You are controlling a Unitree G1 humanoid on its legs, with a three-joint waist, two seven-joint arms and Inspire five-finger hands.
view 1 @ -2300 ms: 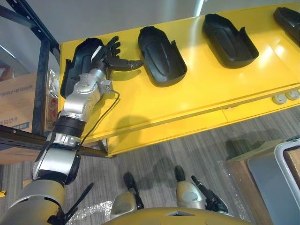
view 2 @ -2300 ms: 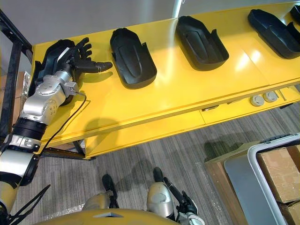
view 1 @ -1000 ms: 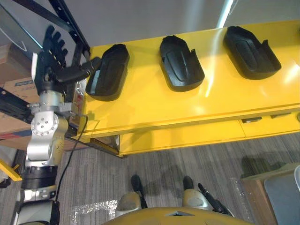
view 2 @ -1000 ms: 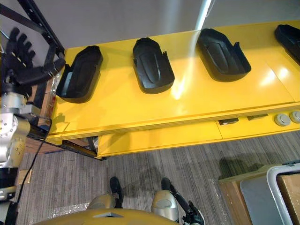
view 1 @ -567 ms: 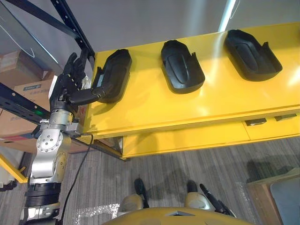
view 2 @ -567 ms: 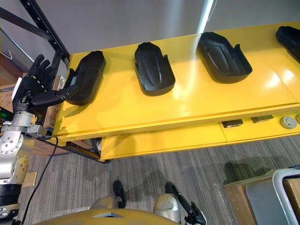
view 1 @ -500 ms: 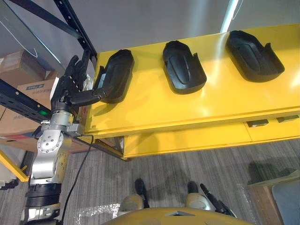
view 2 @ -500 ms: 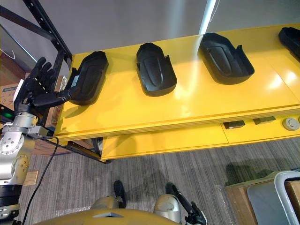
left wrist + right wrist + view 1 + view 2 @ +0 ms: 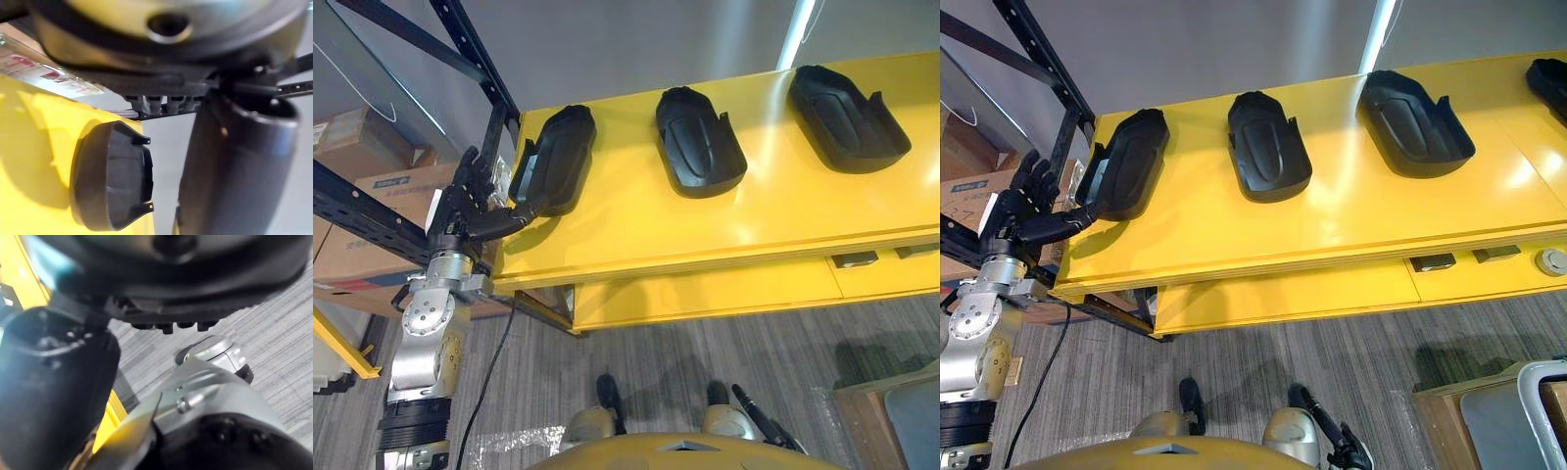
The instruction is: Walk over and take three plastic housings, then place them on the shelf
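Observation:
Three black plastic housings lie in a row on the yellow shelf top [image 9: 636, 230]: left [image 9: 553, 157], middle [image 9: 698, 139] and right [image 9: 845, 103]. Another housing [image 9: 1552, 73] shows at the far right edge. My left hand [image 9: 468, 208] hangs just off the shelf top's left corner, open and empty. Its thumb reaches toward the near end of the left housing; I cannot tell whether it touches. In the left wrist view that housing [image 9: 112, 181] lies past the thumb [image 9: 234, 166]. My right hand [image 9: 54, 382] hangs low over the grey floor, relaxed and empty.
A dark metal rack upright [image 9: 475, 49] rises right behind my left hand. Cardboard boxes [image 9: 367, 215] sit on the rack at the left. A box and a white-rimmed cart [image 9: 1533, 392] stand at the lower right. A few small objects lie on the lower yellow shelf.
My left hand has come off the left housing, swung up and out to the left, then dropped to the shelf top's corner. The camera has shifted; the housings stay put.

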